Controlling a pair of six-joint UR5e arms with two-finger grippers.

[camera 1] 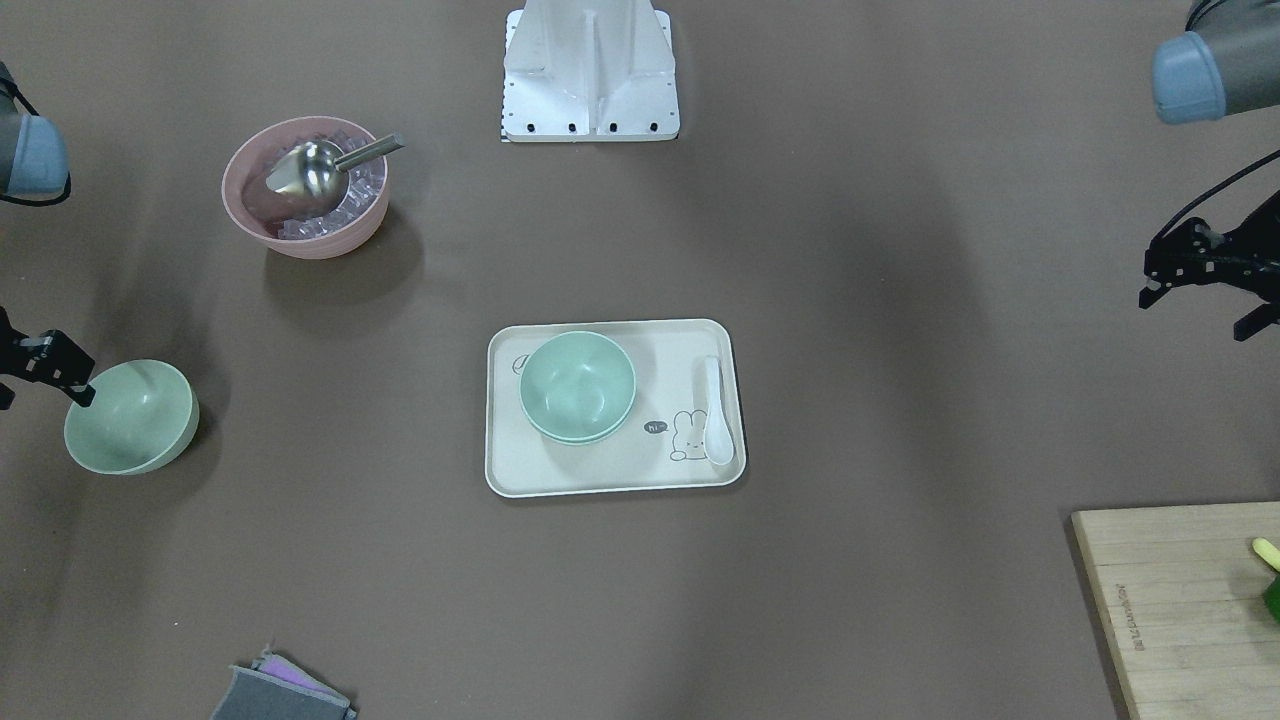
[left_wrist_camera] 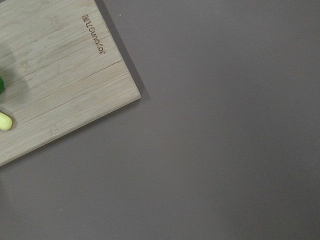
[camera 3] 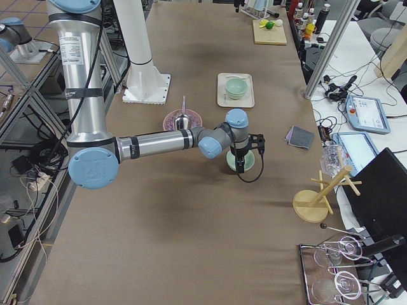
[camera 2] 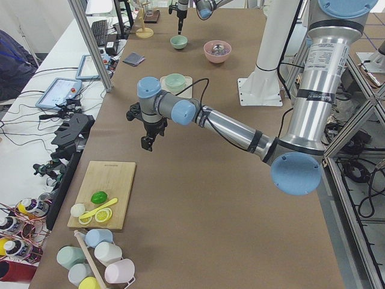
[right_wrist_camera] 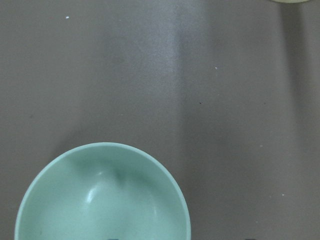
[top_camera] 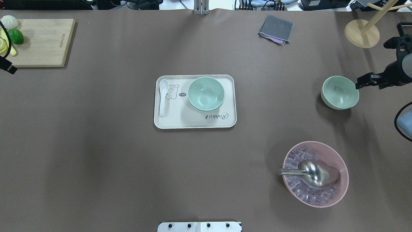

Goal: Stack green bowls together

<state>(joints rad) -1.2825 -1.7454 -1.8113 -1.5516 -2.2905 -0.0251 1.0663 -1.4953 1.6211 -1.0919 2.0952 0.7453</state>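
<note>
Two pale green bowls (top_camera: 206,93) sit nested on the cream tray (top_camera: 180,120) at the table's middle; they also show in the front view (camera 1: 577,385). A third green bowl (top_camera: 339,92) stands alone on the table at the right and shows in the front view (camera 1: 130,418). My right gripper (top_camera: 369,84) hovers over this bowl's outer rim, jaws open; one fingertip (camera 1: 82,396) is above the rim. The right wrist view shows the bowl (right_wrist_camera: 102,195) below, empty. My left gripper (camera 1: 1195,305) is open and empty, high above the table near the cutting board.
A pink bowl (top_camera: 341,190) of ice with a metal scoop (top_camera: 313,173) stands near the lone bowl. A white spoon (top_camera: 162,96) lies on the tray. A wooden cutting board (top_camera: 42,42) with fruit, a grey cloth (top_camera: 276,29) and a wooden stand (top_camera: 362,33) lie along the far edge.
</note>
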